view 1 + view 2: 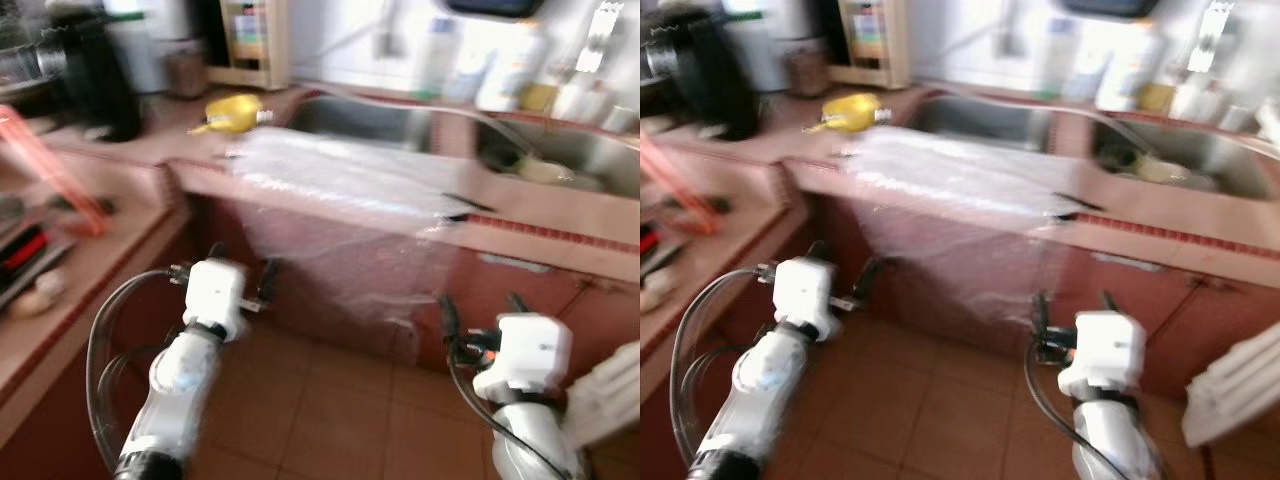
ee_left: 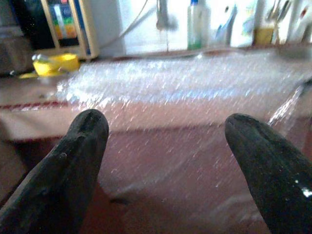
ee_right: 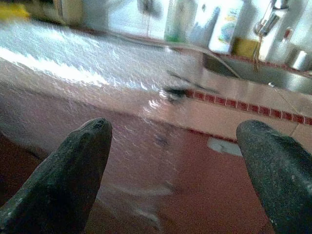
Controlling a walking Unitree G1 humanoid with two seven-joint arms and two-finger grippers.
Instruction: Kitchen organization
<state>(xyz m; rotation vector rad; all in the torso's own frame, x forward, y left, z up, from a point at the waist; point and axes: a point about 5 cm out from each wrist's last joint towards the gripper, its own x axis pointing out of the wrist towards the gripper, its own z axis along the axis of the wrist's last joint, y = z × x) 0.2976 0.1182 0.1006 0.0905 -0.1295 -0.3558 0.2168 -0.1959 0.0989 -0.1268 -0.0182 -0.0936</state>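
Draping over the near edge of the pink tiled counter, a clear bubble-wrap sheet hangs down the cabinet front toward the terracotta floor. The left gripper and right gripper hover low, near it, jaws spread wide and holding nothing. A yellow container sits far left, beside the steel sink.

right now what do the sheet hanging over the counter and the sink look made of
The sheet looks like clear bubble wrap: translucent plastic, speckled with tiny glints, cabinet showing through. The sink seems stainless steel, grey with a dull sheen, though blur leaves that open. The counter appears tiled, with a red-checked edge strip.
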